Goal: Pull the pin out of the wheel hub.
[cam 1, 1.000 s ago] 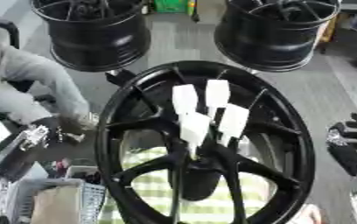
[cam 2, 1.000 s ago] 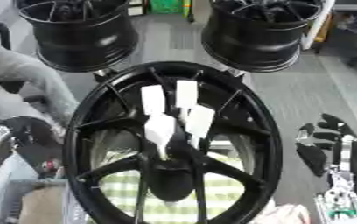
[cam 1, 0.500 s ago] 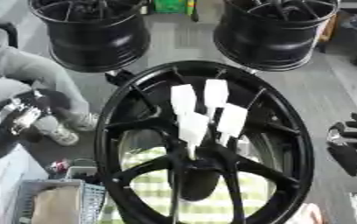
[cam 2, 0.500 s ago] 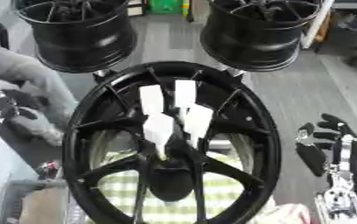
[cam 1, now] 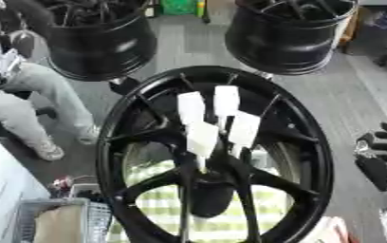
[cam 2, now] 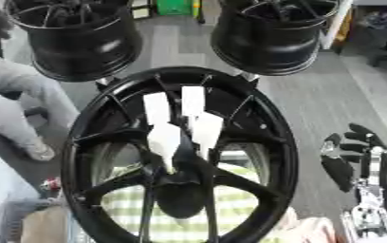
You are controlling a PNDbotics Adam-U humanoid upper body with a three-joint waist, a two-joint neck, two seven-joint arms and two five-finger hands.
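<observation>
A big black wheel hub (cam 1: 315, 142) stands in the middle, its spokes running to a dark centre. Several white flat pins (cam 1: 203, 137) stick up in a cluster above that centre, one of them (cam 1: 226, 99) highest. My left hand (cam 1: 3, 62) shows only as a blurred black and white shape at the far left edge, well away from the hub. Off the hub's right side my right hand (cam 2: 353, 159) rests open, fingers up, touching nothing.
Two more black wheels (cam 1: 101, 45) (cam 1: 292, 33) stand at the back. A person in grey trousers (cam 1: 31, 97) sits at the left. A wire basket (cam 1: 64, 223) with a beige thing lies at the lower left. A green checked cloth (cam 1: 155, 209) lies under the hub.
My left hand has risen from beside the hub's lower left rim up and out toward the left edge. The hub, the pins and my right hand have stayed put.
</observation>
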